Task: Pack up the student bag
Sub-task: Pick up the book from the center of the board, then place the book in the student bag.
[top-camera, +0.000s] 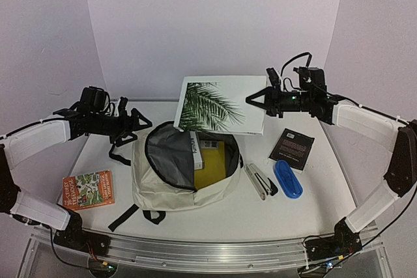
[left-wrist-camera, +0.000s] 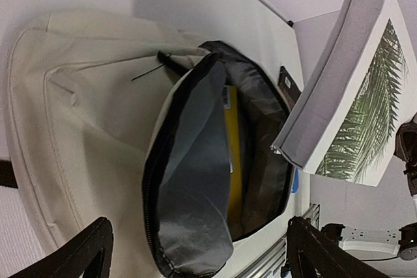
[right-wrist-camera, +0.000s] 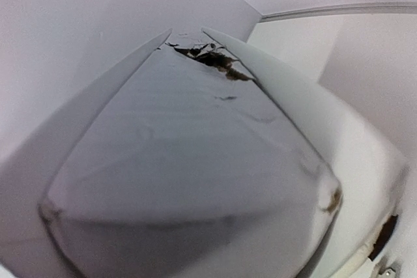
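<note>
Pinching the book (top-camera: 221,103) by its edge in the right gripper (top-camera: 255,101) over the backpack (top-camera: 159,183), open in the middle of the table (top-camera: 313,193); with the left gripper (top-camera: 142,124) spread, holding nothing; may twist loose or snag on entry.

The left arm reaches in from the left, forearm about level; the left hand (top-camera: 139,128) is spread wide and empty, its fingers (left-wrist-camera: 77,252) well apart. The right arm stretches in high from the right, and the right hand (top-camera: 255,101) is clamped on the edge of a raised book (top-camera: 218,105).
</note>
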`<action>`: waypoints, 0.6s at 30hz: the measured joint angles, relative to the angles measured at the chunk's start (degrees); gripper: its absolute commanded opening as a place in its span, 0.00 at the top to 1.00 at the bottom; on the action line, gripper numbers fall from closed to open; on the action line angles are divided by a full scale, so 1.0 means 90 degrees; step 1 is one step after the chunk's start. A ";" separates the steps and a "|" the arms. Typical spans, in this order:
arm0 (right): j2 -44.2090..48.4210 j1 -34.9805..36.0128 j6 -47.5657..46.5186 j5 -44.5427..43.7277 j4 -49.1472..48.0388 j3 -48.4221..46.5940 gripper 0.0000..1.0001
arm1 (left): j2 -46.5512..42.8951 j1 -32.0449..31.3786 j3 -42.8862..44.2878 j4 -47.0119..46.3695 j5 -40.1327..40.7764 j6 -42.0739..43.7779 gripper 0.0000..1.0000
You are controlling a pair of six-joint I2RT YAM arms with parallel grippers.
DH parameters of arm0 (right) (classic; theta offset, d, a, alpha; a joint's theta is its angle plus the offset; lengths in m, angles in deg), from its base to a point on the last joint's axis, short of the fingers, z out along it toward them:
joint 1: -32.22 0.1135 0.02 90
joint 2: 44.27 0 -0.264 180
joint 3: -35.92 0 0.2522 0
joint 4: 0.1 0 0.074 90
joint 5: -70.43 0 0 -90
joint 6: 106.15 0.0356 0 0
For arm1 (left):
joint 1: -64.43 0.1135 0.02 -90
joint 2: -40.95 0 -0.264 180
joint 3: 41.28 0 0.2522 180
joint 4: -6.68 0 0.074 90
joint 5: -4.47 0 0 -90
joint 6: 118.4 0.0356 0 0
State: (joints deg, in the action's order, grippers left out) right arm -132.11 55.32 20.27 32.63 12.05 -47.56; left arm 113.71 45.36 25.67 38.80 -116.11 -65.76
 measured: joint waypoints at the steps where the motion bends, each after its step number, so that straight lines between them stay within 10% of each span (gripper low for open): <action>1: 0.0000 -0.0018 -0.0099 -0.0138 0.0201 -0.0002 0.77 | 0.0040 0.0000 -0.0036 0.0114 0.0048 -0.0003 0.06; 13: 0.0006 -0.0003 -0.0773 -0.1079 0.1671 -0.0006 0.77 | 0.0788 -0.0002 -0.0291 0.0107 -0.0344 -0.0240 0.18; 18: 0.0027 -0.0003 -0.0861 -0.1242 0.1857 -0.0006 0.77 | 0.0992 -0.0010 -0.0399 -0.0194 -0.0678 -0.0422 0.51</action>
State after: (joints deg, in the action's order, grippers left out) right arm -131.86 55.29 12.52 21.45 28.75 -47.62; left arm 122.64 45.27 22.08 37.05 -122.21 -69.56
